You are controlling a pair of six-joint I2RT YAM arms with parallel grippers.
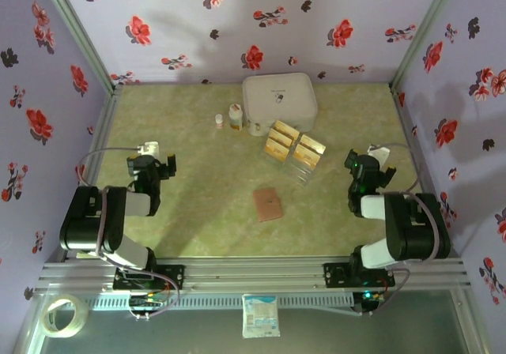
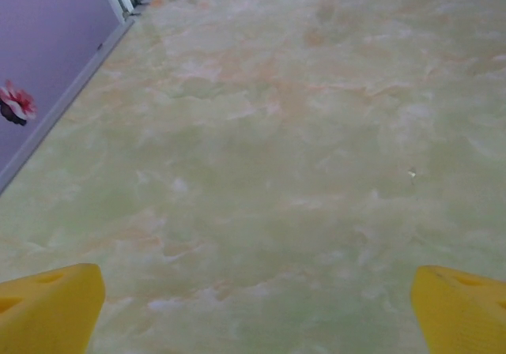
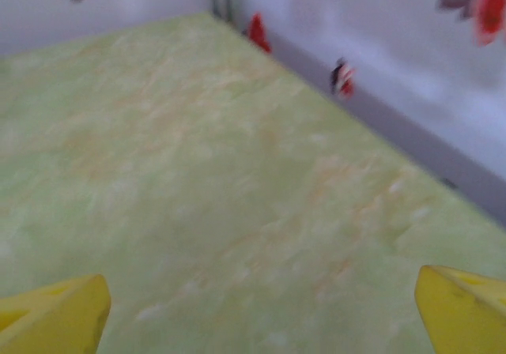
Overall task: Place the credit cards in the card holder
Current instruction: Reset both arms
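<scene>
The reddish-brown card holder (image 1: 268, 204) lies shut and flat on the green table, about midway between the two arms. Behind it, several golden-yellow credit cards (image 1: 282, 142) stand in a clear slotted rack (image 1: 299, 164). My left gripper (image 1: 156, 167) hovers at the left of the table, well apart from the holder. Its yellow fingertips (image 2: 49, 306) stand wide apart over bare table, so it is open and empty. My right gripper (image 1: 365, 166) sits at the right, also open and empty, and its yellow fingertips (image 3: 462, 306) are spread over bare table.
A large white zip case (image 1: 279, 99) lies at the back centre, with a small bottle (image 1: 236, 117) and a tiny white cap (image 1: 219, 120) to its left. Flowered purple walls (image 1: 47, 93) close in the table on three sides. A tape roll (image 1: 62, 316) rests below the front rail.
</scene>
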